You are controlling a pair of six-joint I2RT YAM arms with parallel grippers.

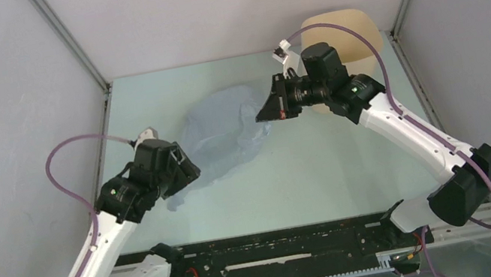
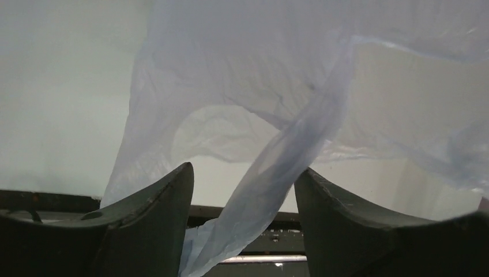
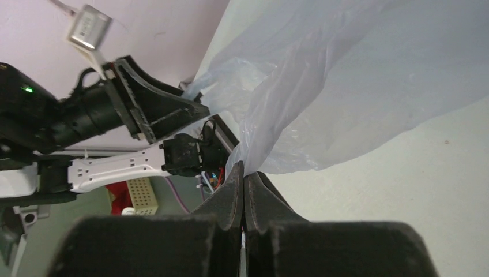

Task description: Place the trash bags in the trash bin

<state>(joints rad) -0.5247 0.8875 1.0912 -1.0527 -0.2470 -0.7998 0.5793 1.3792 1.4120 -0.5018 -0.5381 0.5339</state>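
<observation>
Right gripper [image 3: 243, 176] first: its two fingers are pressed tight together with a twisted fold of the trash bag [image 3: 369, 75] pinched right at the tips; from that pinch the pale-blue film fans up and away from the wrist camera, thin enough that the light comes through it; the left gripper [image 2: 245, 196] is a different story, its fingers [image 2: 155, 219] are spread wide and a rolled strip of the same bag runs diagonally down through the gap between them; can't tell if the strip touches either finger, but nothing is clamping it; in the right wrist view a corner of the bag reaches over to the tip of that left gripper; from the top camera the bag is stretched out between the two grippers, crumpled, over the left-centre part of the table [image 1: 324, 170], closer to the back than to the arm bases; the trash bin [image 1: 346, 33], beige, stands at the far right corner behind the right arm's wrist, partly hidden by it, and the bag is wholly outside it, off to its left.
</observation>
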